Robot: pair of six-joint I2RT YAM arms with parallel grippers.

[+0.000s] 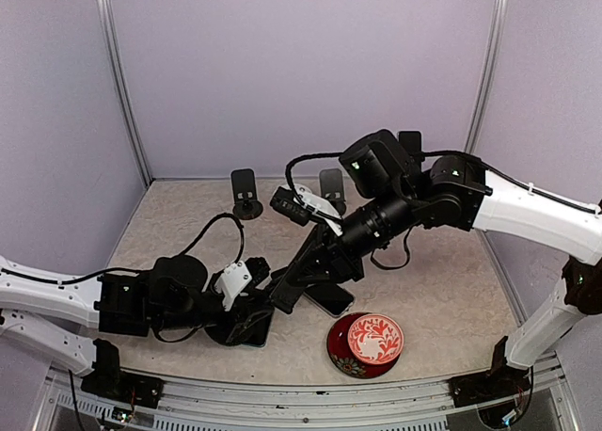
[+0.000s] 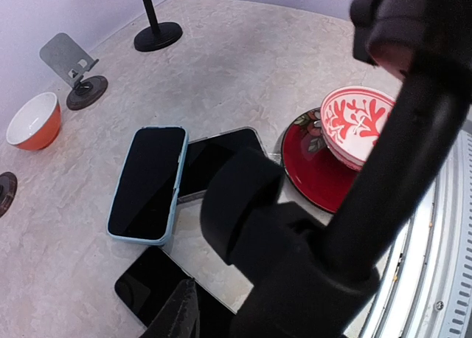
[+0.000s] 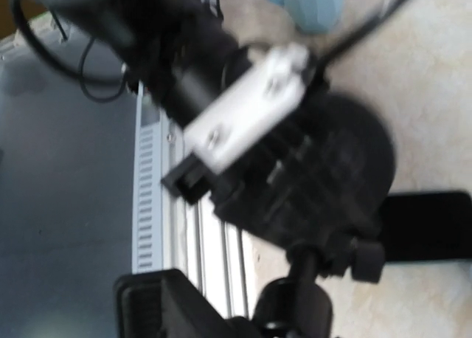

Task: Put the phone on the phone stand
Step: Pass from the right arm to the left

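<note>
Green marks: small dots on the black housings of the right arm (image 1: 527, 210), too small to read; every phone screen is dark.
Tabletop: beige, stone-speckled table (image 1: 442, 290), with a slotted metal rail (image 2: 442, 264) along its near edge.
Room: pale lilac walls (image 1: 301, 73) on three sides, metal posts (image 1: 118, 73) in the back corners.
Phone: light-blue-cased phone (image 2: 147, 183) lies flat, screen up, mid-table, its long edge against a black phone (image 2: 221, 157); another black phone (image 2: 151, 290) lies nearer the rail.
Stand in play: black phone stand (image 2: 354, 205), slanting between the two grippers, in the air above the phones.
Right gripper (image 1: 285, 295): clamped on the stand's stem, so far as its blurred wrist view shows.
Left gripper (image 1: 252, 311): at the stand's lower end; clenched or loose cannot be told.
Other stands: grey folding stand (image 2: 70, 61) and black pole stand (image 2: 156, 28), upright toward the back wall.
Crockery: red-and-white patterned bowl (image 2: 358, 120) sits on a red plate (image 2: 310, 172); orange bowl (image 2: 33, 120) stands apart, near the grey stand.
</note>
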